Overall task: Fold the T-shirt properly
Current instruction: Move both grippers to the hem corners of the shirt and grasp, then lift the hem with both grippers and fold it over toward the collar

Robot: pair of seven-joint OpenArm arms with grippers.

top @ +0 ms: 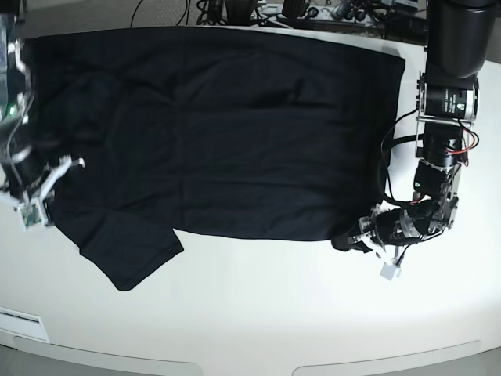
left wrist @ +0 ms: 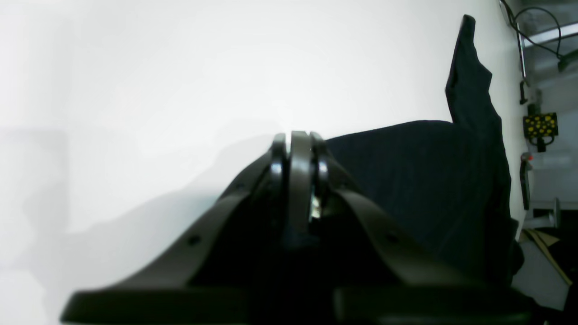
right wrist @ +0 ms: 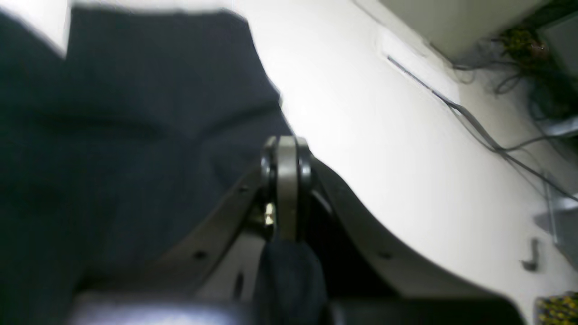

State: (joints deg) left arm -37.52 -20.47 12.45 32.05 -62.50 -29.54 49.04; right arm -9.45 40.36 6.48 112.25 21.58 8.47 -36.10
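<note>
Between the two grippers one black T-shirt [top: 227, 125] lies spread flat on the white table [top: 258, 313], its long axis running from one arm to the other. Left gripper [top: 344, 241] sits pinched shut at the hem corner, seemingly nipping its edge; right gripper [right wrist: 286, 149] is in the air above the sleeve end. Two arms, one shirt, only the left touching its own end
</note>
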